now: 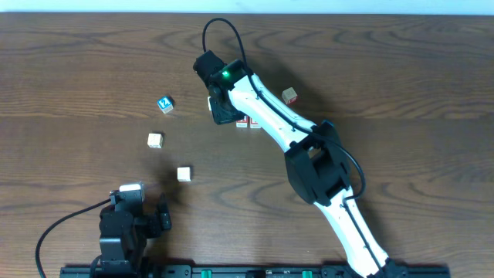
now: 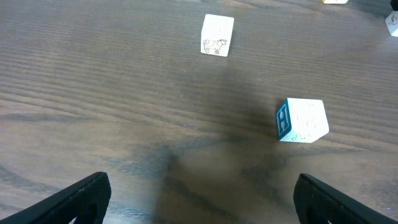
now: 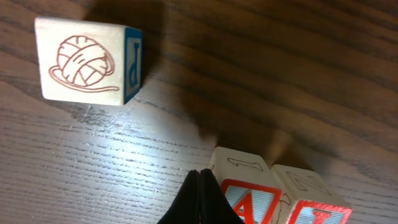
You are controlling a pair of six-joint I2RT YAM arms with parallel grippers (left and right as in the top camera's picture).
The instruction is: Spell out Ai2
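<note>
The red "A" cube (image 3: 245,194) and the red "I" cube (image 3: 314,205) stand side by side, touching, at the bottom of the right wrist view. In the overhead view they (image 1: 246,122) show partly under the right arm. My right gripper (image 3: 200,179) (image 1: 222,113) is shut and empty, its tips at the left edge of the "A" cube. The blue "2" cube (image 1: 165,104) sits alone further left. My left gripper (image 2: 202,190) (image 1: 143,208) is open and empty near the front edge.
A cube with a red yarn ball and a blue "D" side (image 3: 87,62) lies just beyond my right fingertips. A cow cube (image 2: 217,35) (image 1: 155,140) and a blue-sided pale cube (image 2: 301,119) (image 1: 184,174) lie ahead of the left gripper. Another cube (image 1: 289,96) sits right of the arm.
</note>
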